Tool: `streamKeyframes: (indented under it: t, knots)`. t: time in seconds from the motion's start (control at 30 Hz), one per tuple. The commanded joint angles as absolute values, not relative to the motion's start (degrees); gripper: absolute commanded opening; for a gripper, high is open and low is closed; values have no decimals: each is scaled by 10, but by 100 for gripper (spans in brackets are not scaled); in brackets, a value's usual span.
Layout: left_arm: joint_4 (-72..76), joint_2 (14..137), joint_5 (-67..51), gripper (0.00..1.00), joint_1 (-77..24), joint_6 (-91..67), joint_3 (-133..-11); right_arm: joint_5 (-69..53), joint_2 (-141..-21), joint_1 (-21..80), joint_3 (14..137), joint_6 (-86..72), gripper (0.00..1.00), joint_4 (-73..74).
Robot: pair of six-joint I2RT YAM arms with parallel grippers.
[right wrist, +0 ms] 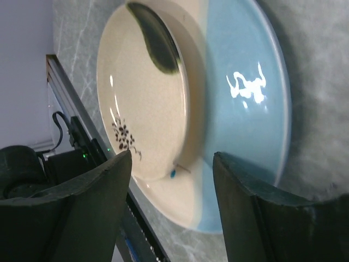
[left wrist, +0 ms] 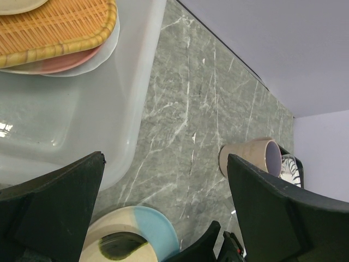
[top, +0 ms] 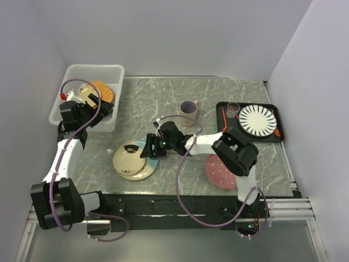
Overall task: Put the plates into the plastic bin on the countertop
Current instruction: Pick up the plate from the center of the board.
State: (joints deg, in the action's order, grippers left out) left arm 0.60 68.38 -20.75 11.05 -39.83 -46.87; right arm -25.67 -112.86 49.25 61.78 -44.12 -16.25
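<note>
A small cream floral plate [top: 129, 158] [right wrist: 142, 98] lies on a larger cream-and-light-blue plate [top: 153, 162] [right wrist: 240, 93] on the countertop [top: 163, 103]. My right gripper [top: 148, 149] [right wrist: 173, 158] is low at their right side, open, its fingers straddling the small plate's near rim without touching it. A pink dotted plate [top: 219, 173] lies by the front edge, partly under the right arm. The plastic bin [top: 112, 73] [left wrist: 71, 125] at the back left holds a pink plate [left wrist: 65, 64] over a white one. My left gripper [top: 96, 109] [left wrist: 166, 207] hangs wide open and empty by the bin's near right corner.
A cream plate on a woven orange tray [left wrist: 54, 27] tops the stack in the bin. A beige mug [top: 188, 112] [left wrist: 251, 155] stands mid-counter. At the back right a black tray [top: 221, 117] carries a black-striped white plate [top: 257, 120] and a small glass [top: 233, 110].
</note>
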Motion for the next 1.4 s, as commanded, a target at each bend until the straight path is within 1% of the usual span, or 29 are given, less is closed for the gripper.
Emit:
streamKeyframes:
  t: [0.0,0.23,0.4,0.63,0.67,0.73,0.8,0.87,0.9,0.97,1.0,1.1,1.13,1.37]
  knots:
    - [22,685,-215,99,106,-389,-466,-254,-1150,499,653,-447,67,-182]
    - [18,683,-209,99,104,-387,-467,-237,-1169,503,675,-439,61,-154]
    - [18,686,-206,99,104,-387,-467,-222,-1178,504,693,-439,48,-121]
    - [18,693,-208,99,102,-387,-465,-218,-1190,509,703,-442,43,-107]
    - [18,693,-208,99,103,-388,-466,-215,-1192,508,705,-441,39,-105]
    - [18,694,-209,99,100,-387,-467,-214,-1194,511,707,-440,36,-100]
    - [18,693,-208,99,99,-386,-466,-214,-1198,512,711,-439,27,-93]
    - [18,693,-211,99,98,-386,-465,-211,-1197,512,709,-438,21,-91]
    - [18,693,-210,99,96,-386,-466,-207,-1194,512,706,-439,16,-92]
    - [16,693,-209,99,96,-384,-466,-201,-1190,512,698,-439,14,-94]
    - [17,692,-209,99,95,-383,-465,-198,-1187,512,696,-437,10,-95]
    - [18,688,-208,99,92,-383,-461,-193,-1185,512,695,-433,4,-91]
    - [18,688,-207,99,92,-383,-461,-193,-1184,512,695,-433,0,-91]
    - [30,673,-211,99,90,-381,-452,-188,-1163,512,679,-439,0,-105]
